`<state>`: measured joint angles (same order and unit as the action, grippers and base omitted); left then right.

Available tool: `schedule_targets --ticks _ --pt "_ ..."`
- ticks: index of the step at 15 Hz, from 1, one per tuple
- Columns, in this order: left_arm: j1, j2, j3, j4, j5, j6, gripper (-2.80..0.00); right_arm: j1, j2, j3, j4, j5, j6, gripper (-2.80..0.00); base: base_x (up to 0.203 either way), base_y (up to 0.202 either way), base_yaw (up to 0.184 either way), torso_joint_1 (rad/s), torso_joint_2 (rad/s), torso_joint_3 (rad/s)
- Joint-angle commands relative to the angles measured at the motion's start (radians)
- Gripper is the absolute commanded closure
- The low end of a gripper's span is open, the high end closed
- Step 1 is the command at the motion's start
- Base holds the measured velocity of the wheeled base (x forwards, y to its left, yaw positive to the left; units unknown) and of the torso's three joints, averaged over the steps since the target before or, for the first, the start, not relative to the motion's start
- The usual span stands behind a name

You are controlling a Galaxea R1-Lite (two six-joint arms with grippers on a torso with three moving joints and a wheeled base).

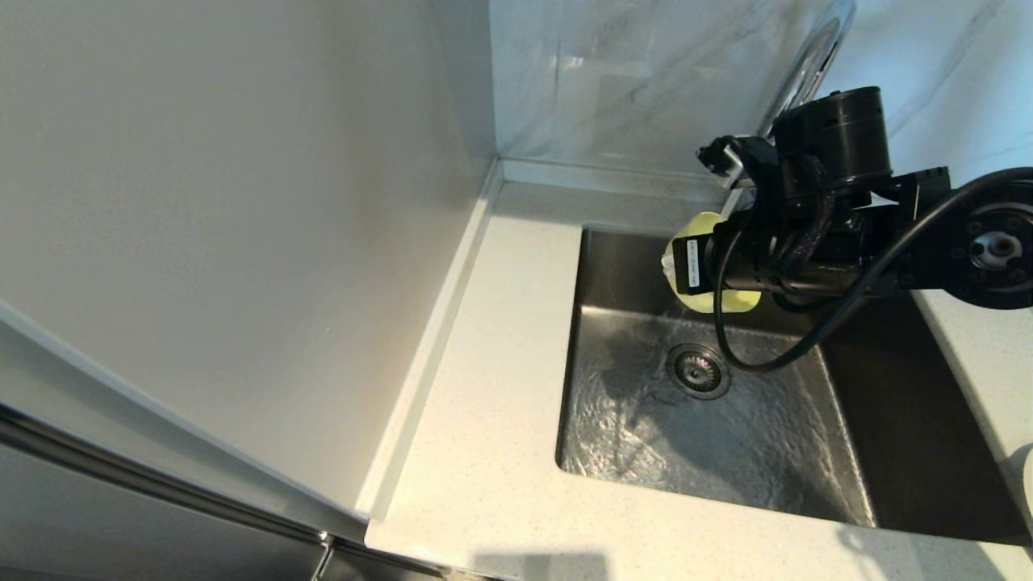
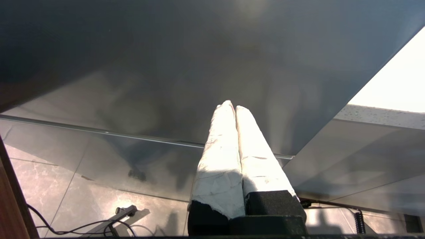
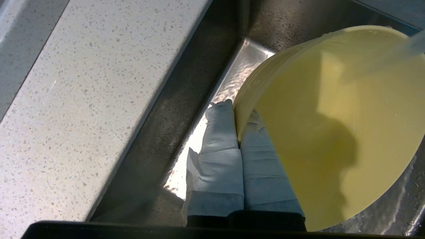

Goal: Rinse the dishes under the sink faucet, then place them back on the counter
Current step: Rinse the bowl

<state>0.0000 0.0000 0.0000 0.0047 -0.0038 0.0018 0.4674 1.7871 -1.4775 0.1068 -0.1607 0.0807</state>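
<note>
Bowl (image 3: 332, 126) rim pinched in right claw (image 3: 237, 132) over sink (image 1: 613, 403) at two o'clock. Wet rim may slip under running water. Left claw (image 2: 232, 109) pressed together, parked.

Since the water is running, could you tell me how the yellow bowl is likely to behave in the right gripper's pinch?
The bowl looks rigid and probably light. Wet and smooth, held only by its rim in the right gripper over the sink, it may slip or pivot.
</note>
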Motion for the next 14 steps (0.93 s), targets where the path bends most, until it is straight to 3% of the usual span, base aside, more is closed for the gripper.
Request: schedule_targets --ticks 1,6,9,12,14 --pt "0.0 0.0 0.0 0.0 0.001 0.0 0.0 0.002 0.012 -0.006 0.001 -0.003 0.001 0.0 0.0 0.0 0.0 0.0 0.0 0.0" --pt "0.0 0.0 0.0 0.0 -0.001 0.0 0.0 -0.003 0.005 0.006 0.002 -0.012 0.004 0.0 0.0 0.0 0.0 0.0 0.0 0.0" --pt "0.0 0.0 0.0 0.0 -0.001 0.0 0.0 -0.028 -0.028 0.08 0.002 -0.013 0.015 0.0 0.0 0.0 0.0 0.0 0.0 0.0" --pt "0.0 0.0 0.0 0.0 -0.001 0.0 0.0 -0.127 -0.117 0.178 0.002 0.013 0.122 0.0 0.0 0.0 0.0 0.0 0.0 0.0" --pt "0.0 0.0 0.0 0.0 -0.001 0.0 0.0 -0.217 -0.165 0.217 0.002 0.096 0.195 0.0 0.0 0.0 0.0 0.0 0.0 0.0"
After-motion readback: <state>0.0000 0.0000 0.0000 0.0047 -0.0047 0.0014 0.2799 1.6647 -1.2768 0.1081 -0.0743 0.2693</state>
